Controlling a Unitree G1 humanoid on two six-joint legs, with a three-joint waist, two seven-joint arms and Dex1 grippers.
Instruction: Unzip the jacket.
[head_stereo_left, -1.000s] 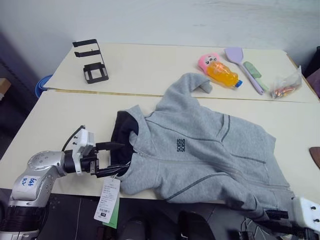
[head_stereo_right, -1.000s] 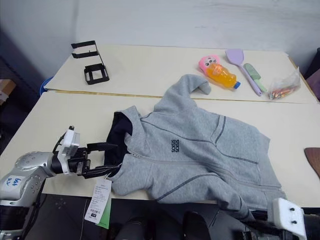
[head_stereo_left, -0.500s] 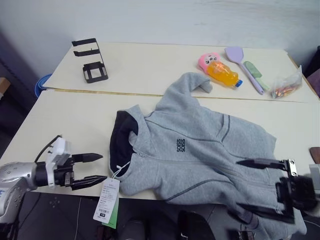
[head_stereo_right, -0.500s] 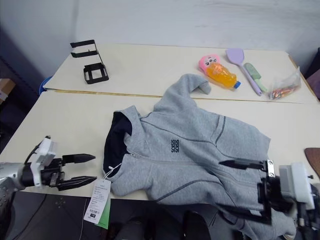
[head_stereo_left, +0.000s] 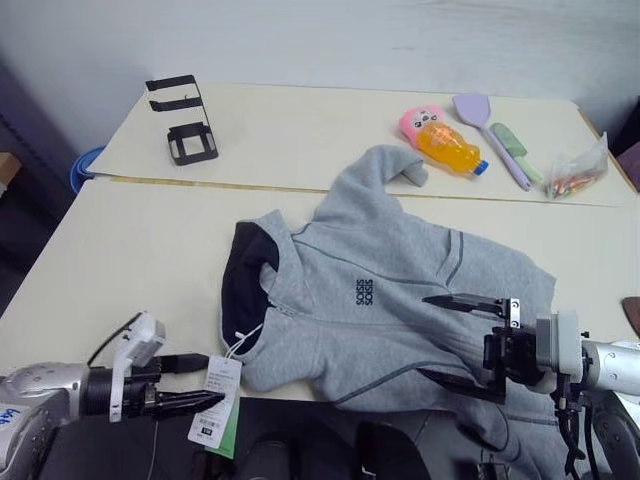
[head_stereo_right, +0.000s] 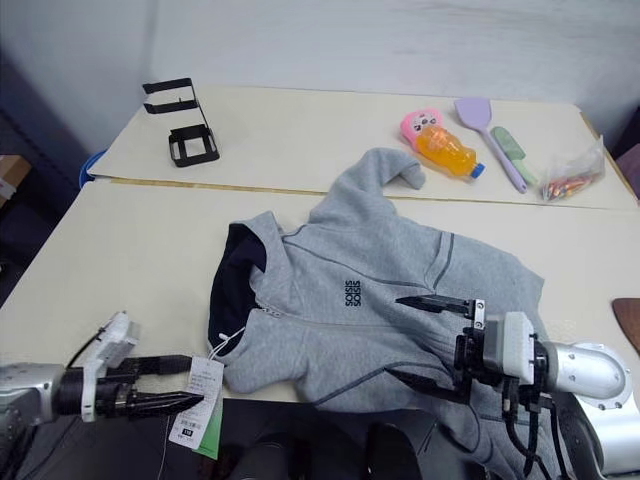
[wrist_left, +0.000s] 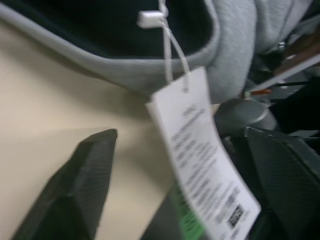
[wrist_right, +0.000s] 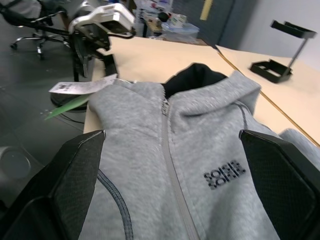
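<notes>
Risk: jacket (head_stereo_left: 400, 290) still zipped, neither gripper engaged.
Left gripper (head_stereo_left: 190, 382) open, empty, lower left by hang tag (head_stereo_left: 212, 400); right gripper (head_stereo_left: 455, 335) wide, empty, lower right over fleece: tag or fabric may be snagged.

The jacket (head_stereo_left: 400, 290) is viewed from above by both head cameras; it is viewed closely by both wrist cameras.

The light grey hooded fleece jacket (head_stereo_left: 400, 300) lies on the near cream table (head_stereo_left: 130, 260), its hood toward the robot's left. On the far table (head_stereo_left: 290, 125) behind it, a black wire stand (head_stereo_left: 185, 125) sits left; an orange bottle (head_stereo_left: 448, 150) and lilac spatula (head_stereo_left: 485, 130) sit right.
</notes>
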